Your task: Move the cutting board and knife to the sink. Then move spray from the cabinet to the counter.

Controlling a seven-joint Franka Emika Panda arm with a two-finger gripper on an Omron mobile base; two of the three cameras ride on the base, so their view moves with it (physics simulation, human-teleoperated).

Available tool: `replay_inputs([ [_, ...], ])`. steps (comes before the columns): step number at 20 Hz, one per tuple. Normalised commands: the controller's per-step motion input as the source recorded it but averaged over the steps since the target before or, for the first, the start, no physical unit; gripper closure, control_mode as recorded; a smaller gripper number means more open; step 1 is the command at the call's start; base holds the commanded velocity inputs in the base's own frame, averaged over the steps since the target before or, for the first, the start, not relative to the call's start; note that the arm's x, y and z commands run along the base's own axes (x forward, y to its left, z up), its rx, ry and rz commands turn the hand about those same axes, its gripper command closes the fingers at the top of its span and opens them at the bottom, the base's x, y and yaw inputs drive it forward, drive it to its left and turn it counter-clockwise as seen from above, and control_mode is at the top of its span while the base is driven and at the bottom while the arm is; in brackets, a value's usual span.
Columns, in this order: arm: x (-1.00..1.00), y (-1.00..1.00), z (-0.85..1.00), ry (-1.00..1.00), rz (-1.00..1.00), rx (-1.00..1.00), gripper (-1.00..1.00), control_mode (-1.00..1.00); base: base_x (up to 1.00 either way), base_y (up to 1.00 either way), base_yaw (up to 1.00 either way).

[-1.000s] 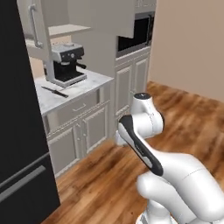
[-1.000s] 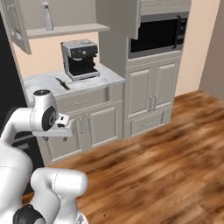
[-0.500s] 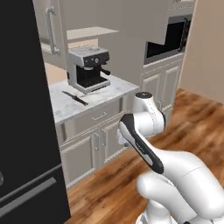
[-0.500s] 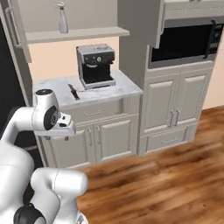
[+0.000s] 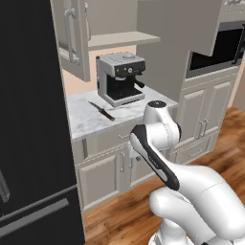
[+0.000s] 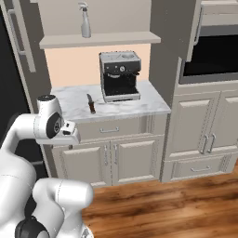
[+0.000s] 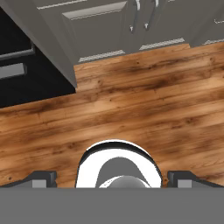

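Knife (image 6: pixel 90 103): dark grey pointed blade, dark brown handle, lying flat on counter (image 6: pixel 135 106), just left of the espresso machine (image 6: pixel 120 76), not touching it. In left base view the knife (image 5: pixel 101 111) sits mid-slab, handle toward front edge.

Spray (image 6: pixel 85 19): pale grey bottle w/ trigger head, narrow neck, wider body; upright on cabinet shelf (image 6: pixel 100 39), above and behind the knife. Cabinet door (image 5: pixel 72 36) stands open, pale bar handle visible.

Counter: white marble, grey veins, on beige panelled base cabinets (image 6: pixel 109 160). Black fridge (image 5: pixel 28 119) at counter's left end. Built-in microwave (image 6: pixel 211 51) in tall unit to the right. Floor (image 7: pixel 131 100) warm brown wood planks.

Gripper (image 7: pixel 111 179): jaws spread wide, nothing between them; fingertips (image 7: pixel 41 178) at the far sides of hand view, pointing down at floor in front of base cabinets. Well apart from knife and spray.
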Motion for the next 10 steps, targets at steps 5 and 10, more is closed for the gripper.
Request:
replay_inputs([
  [5, 0.0, 0.0, 0.0, 0.0, 0.0, 0.0, -1.0, 1.0, 0.61, -0.36, 0.22],
  [10, 0.0, 0.0, 0.0, 0.0, 0.0, 0.0, -1.0, 1.0, 0.61, -0.4, 0.18],
])
